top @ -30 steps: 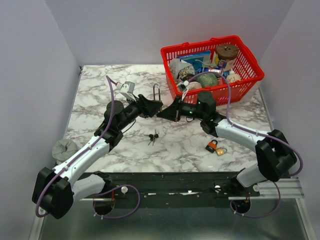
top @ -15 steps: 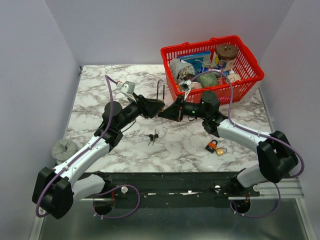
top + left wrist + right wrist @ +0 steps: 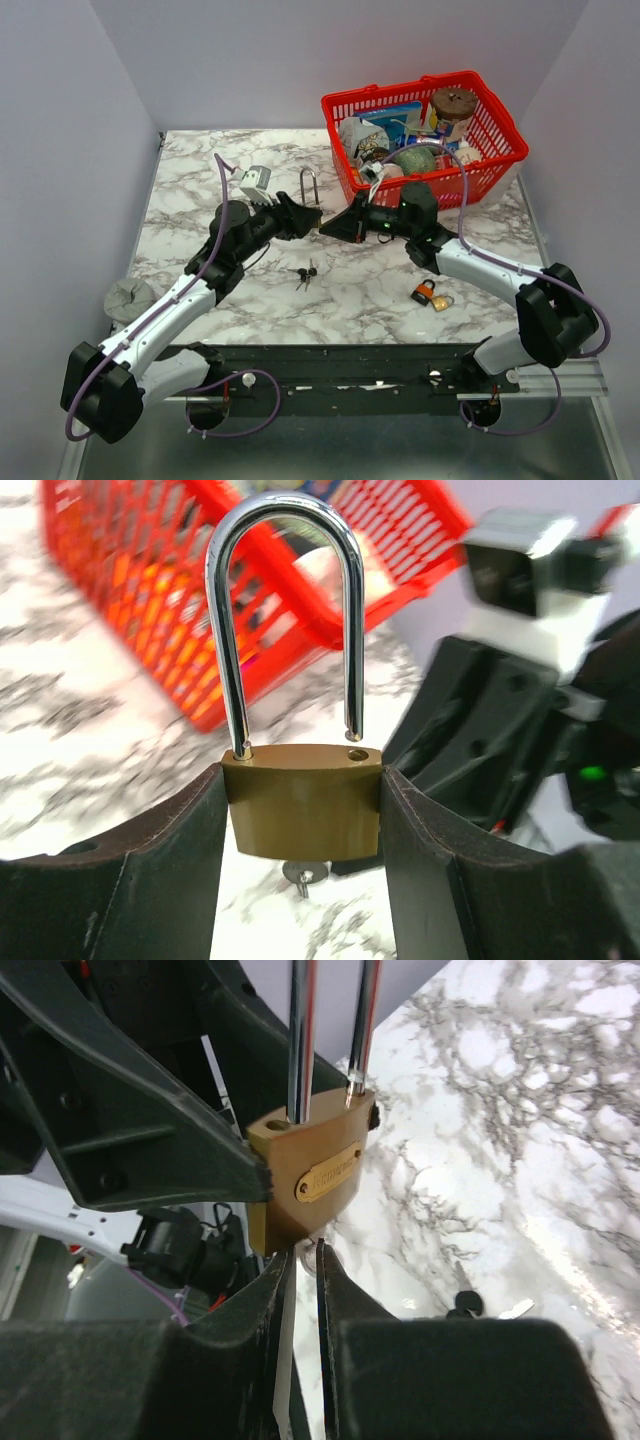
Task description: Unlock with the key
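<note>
Left gripper (image 3: 303, 218): jaws clamped on the brass padlock (image 3: 300, 805), one finger on each side of the body. The lock stands upright between them and sticks out above the jaw tips. Shackle (image 3: 285, 540) is popped: the long leg sits in the body, and the short leg's end hangs free just above its hole.

A key (image 3: 300, 873) pokes out of the bottom of the lock body, just below the left jaws.

Right gripper (image 3: 302, 1270): it faces the left one tip to tip, with its jaws right under the lock where the key is. The jaws are only a thin slit apart. Can't tell if they are pinching the key or just flanking it.

In the top view both sets of jaws meet above the bench (image 3: 200, 170), around its middle.

Other stuff:
- A loose bunch of keys (image 3: 305, 275) lies on the bench, nearer the arm bases than both jaws.
- Two small padlocks (image 3: 430, 293) lie together, well off to the right-arm side of the jaws.
- A red basket (image 3: 480, 180) full of mixed items sits beyond the right jaws, close to that arm's wrist.
- A grey crumpled lump (image 3: 128, 297) sits well to the left of the left jaws, beside that arm's forearm.
</note>
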You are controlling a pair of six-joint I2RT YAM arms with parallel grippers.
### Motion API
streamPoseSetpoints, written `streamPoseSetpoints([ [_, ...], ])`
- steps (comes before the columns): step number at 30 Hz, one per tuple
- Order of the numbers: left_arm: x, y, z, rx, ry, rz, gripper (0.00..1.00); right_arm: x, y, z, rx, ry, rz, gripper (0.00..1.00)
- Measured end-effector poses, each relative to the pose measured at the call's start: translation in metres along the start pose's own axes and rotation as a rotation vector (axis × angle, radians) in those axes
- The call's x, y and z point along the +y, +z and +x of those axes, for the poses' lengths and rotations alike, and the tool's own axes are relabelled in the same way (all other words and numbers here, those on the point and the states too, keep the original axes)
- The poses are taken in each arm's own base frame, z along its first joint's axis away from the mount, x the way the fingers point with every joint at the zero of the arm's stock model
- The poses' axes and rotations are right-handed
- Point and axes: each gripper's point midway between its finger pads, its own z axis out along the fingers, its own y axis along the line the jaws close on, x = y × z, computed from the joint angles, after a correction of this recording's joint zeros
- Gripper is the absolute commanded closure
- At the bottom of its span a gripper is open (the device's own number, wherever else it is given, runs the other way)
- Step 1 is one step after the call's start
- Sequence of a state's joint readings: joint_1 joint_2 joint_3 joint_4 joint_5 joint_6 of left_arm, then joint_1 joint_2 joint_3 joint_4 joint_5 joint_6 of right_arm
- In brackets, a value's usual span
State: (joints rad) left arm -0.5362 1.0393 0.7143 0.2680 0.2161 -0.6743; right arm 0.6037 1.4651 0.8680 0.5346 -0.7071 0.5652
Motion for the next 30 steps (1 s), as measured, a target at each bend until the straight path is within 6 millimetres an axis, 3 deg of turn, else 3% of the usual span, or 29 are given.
streamPoseSetpoints([
  [5,0.027,-0.006,0.022,0.082,-0.011,-0.128,1.00,-0.011,-0.006,-0.010,-0.036,-0.045,0.067,0.60],
  [9,0.039,-0.010,0.036,0.136,-0.016,-0.178,1.00,-0.005,-0.015,-0.026,-0.076,-0.107,0.088,0.45],
  [11,0.041,-0.011,0.038,0.147,-0.011,-0.184,1.00,-0.001,-0.018,-0.031,-0.087,-0.125,0.095,0.43],
  [22,0.023,-0.015,0.043,0.187,0.062,-0.068,1.00,-0.005,-0.017,-0.052,-0.080,-0.159,0.190,0.36],
  [30,0.007,-0.016,0.038,0.177,0.094,0.016,1.00,-0.017,-0.004,-0.036,-0.025,-0.131,0.224,0.33],
])
